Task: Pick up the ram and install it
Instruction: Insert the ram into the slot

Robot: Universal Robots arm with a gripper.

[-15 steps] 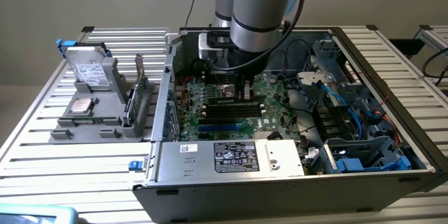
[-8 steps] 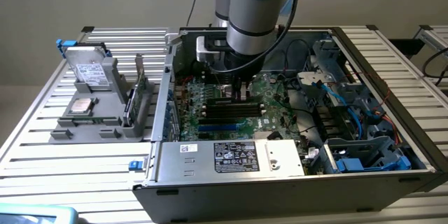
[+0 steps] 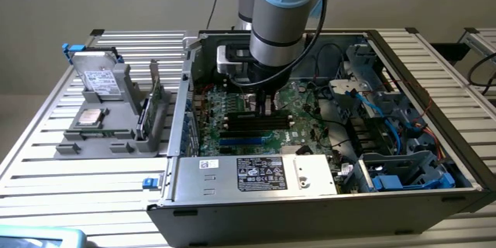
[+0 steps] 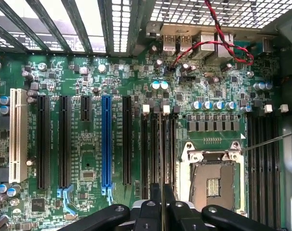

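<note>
Underneath, slatted table (image 3: 46, 161); pincer (image 4: 161, 192) over motherboard (image 4: 88, 154).

Silver-grey tubular arm (image 3: 273, 21) with pale-blue joint caps, a black cable (image 3: 322, 5) alongside, black-linked pincer (image 4: 162, 192).

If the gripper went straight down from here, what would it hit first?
Most likely the black memory slots beside the CPU socket. The gripper sits right over them, though its height above them is unclear.
</note>
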